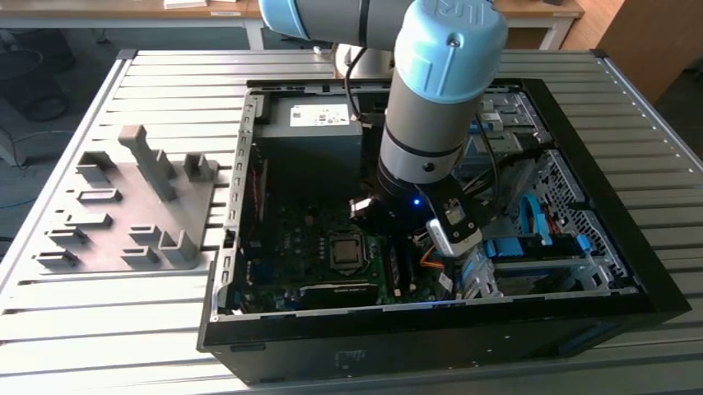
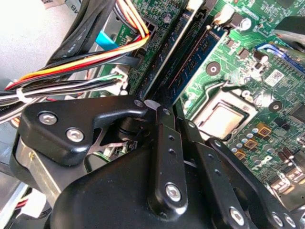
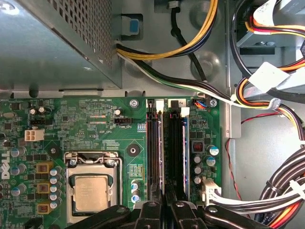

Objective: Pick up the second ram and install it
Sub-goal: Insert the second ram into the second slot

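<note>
The black hand (image 3: 162, 212), fingers pressed together, hovers over the long black slot strips (image 3: 155, 152). The second ram (image 3: 185, 152), blue-edged, stands in the slot; full seating unconfirmed.

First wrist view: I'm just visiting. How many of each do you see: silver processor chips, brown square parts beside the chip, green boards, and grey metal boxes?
Silver processor chip: 1
Brown square components: 3
Green motherboard: 1
Grey perforated metal box: 1
Total: 6
</note>
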You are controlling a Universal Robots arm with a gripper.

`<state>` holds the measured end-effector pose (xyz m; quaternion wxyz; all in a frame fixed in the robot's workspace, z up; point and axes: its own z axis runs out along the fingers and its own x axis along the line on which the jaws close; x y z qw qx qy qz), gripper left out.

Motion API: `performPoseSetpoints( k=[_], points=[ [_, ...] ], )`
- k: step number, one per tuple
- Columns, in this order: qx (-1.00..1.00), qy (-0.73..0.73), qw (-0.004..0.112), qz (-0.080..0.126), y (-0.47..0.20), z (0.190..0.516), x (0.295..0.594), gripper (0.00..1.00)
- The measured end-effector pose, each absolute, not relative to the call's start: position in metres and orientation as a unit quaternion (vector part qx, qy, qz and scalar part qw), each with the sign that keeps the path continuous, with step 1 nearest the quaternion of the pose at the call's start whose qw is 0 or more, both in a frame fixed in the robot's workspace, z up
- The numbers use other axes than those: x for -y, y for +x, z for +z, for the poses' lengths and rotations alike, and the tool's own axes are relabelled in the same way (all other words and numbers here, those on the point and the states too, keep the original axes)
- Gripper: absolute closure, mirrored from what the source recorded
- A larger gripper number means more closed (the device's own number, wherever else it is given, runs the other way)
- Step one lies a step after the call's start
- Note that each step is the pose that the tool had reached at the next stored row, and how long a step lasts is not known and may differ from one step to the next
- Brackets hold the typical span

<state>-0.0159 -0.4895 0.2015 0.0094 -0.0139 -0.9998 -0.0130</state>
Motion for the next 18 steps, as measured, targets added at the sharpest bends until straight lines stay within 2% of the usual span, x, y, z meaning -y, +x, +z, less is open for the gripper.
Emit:
performPoseSetpoints(
  k=[5,6,7,8,18],
  points=[
    [1.000,-0.014,0.009,-0.014,-0.0158,0.2009,0.4893,0.85],
    [1.000,-0.014,0.009,-0.013,-0.0159,0.2011,0.4894,0.79],
    [1.000,-0.014,0.009,-0.013,-0.0159,0.2013,0.4895,0.79],
    [1.000,-0.014,0.009,-0.013,-0.0159,0.2013,0.4895,0.73],
    [1.000,-0.014,0.009,-0.013,-0.0159,0.2068,0.4894,0.73]
  ],
)
